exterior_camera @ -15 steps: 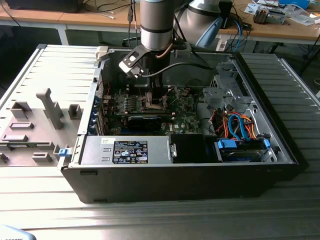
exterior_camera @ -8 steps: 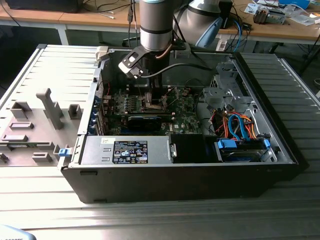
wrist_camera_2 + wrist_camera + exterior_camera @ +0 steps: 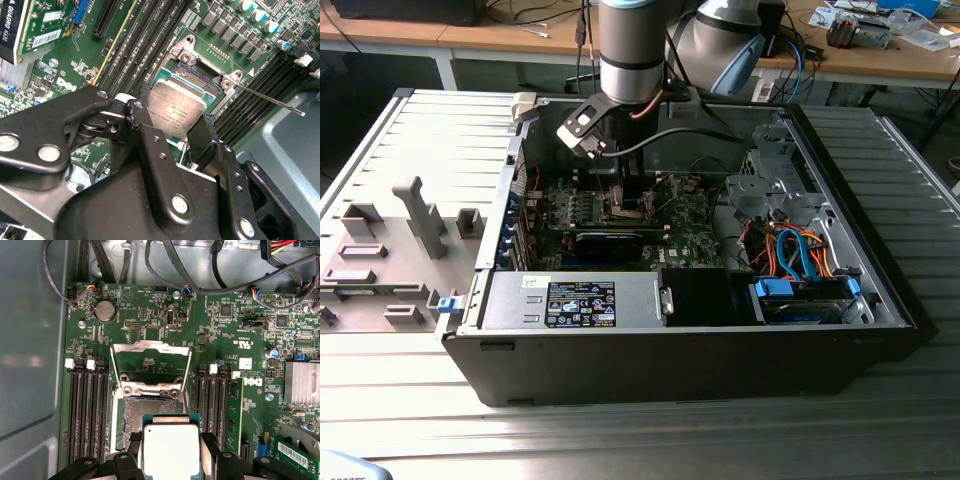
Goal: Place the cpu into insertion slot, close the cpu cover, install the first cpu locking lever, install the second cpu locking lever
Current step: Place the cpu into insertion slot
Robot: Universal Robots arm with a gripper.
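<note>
Over the open socket (image 3: 147,412) on the green board (image 3: 230,330), tool (image 3: 171,460) is clamped on the cpu (image 3: 171,446), not yet seated, cpu cover (image 3: 150,346) raised open; placing step looks in hand, and seating likely calls for squaring it up and a gentle lowering

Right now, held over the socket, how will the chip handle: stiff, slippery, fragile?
The chip looks like a flat metal-topped plate, so probably rigid and light. The hand pinches its thin edges, so it could slip or tilt if bumped. The socket below shows fine contacts, likely easily damaged.
</note>
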